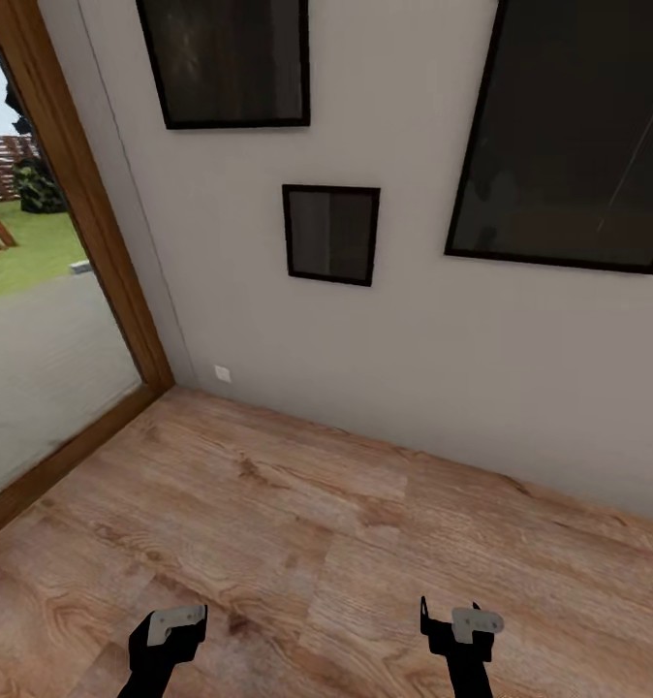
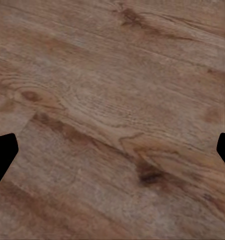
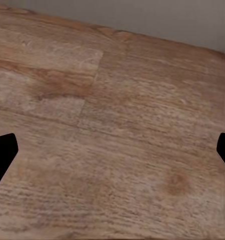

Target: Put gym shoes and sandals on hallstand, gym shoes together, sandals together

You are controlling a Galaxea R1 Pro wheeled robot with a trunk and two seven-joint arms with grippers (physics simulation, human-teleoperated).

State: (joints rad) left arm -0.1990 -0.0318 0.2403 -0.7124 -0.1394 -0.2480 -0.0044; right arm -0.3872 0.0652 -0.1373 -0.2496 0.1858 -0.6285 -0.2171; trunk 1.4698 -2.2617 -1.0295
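Observation:
The gym shoes, the sandals and the hallstand are out of view. Light brown wood-grain corridor floor [image 1: 297,543] lies in front of me. My left gripper [image 1: 171,625] hangs low over the planks at the head view's bottom left, and my right gripper [image 1: 457,620] hangs at the bottom right. In the left wrist view the gripper [image 2: 112,155] is open, its black fingertips [image 2: 2,152] spread to the frame's edges over bare floor [image 2: 112,100]. In the right wrist view the other gripper [image 3: 112,155] is open too, with only planks [image 3: 117,125] between its fingertips [image 3: 2,152].
A grey wall [image 1: 462,368] stands close ahead with three dark framed pictures [image 1: 331,233] and a small white socket [image 1: 222,373] near the floor. At the left, a wood-framed glass door [image 1: 84,233] looks out on grass and pavement.

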